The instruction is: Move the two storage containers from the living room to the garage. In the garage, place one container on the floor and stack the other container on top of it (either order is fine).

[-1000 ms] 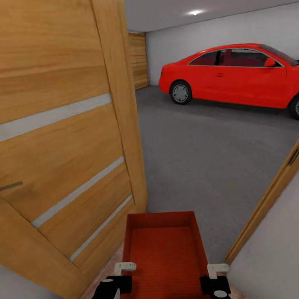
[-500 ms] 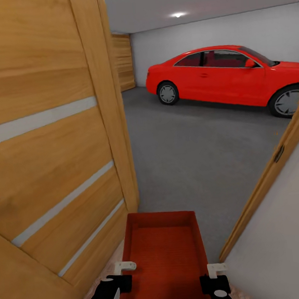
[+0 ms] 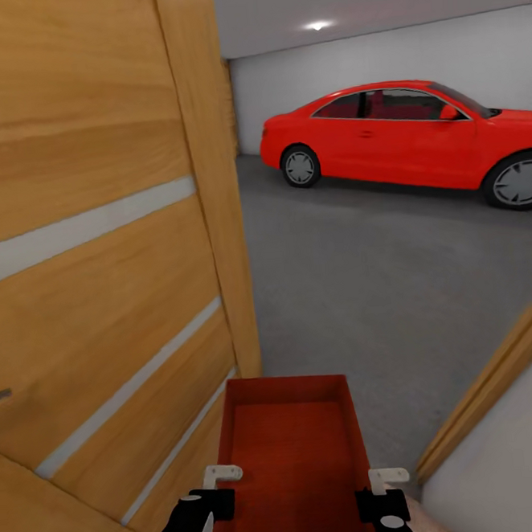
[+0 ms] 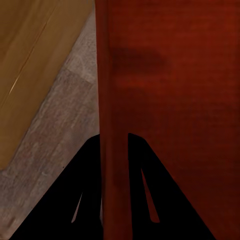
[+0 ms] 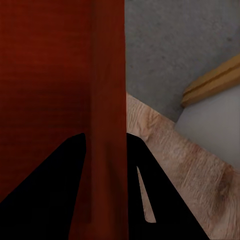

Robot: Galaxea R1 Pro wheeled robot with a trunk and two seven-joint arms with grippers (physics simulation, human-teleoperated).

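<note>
One orange-red storage container (image 3: 294,449) hangs low in front of me in the head view, held level and open side up, with nothing inside. My left gripper (image 3: 214,487) is shut on its left wall (image 4: 112,75), and my right gripper (image 3: 382,486) is shut on its right wall (image 5: 107,60). In each wrist view the dark fingers (image 4: 85,170) (image 5: 65,170) straddle the thin red wall. Ahead, through the doorway, lies the garage with its dark grey concrete floor (image 3: 364,281). Light wood planks (image 4: 55,130) show under the container.
A wooden door (image 3: 97,273) with pale stripes stands open close on my left. The right door frame (image 3: 501,374) and a white wall (image 3: 518,470) crowd the right side. A red car (image 3: 400,137) is parked at the back of the garage before a pale wall.
The doorway has shifted in my view: the right frame has slid lower and outward, and more garage floor shows. The container stays held the same way.
</note>
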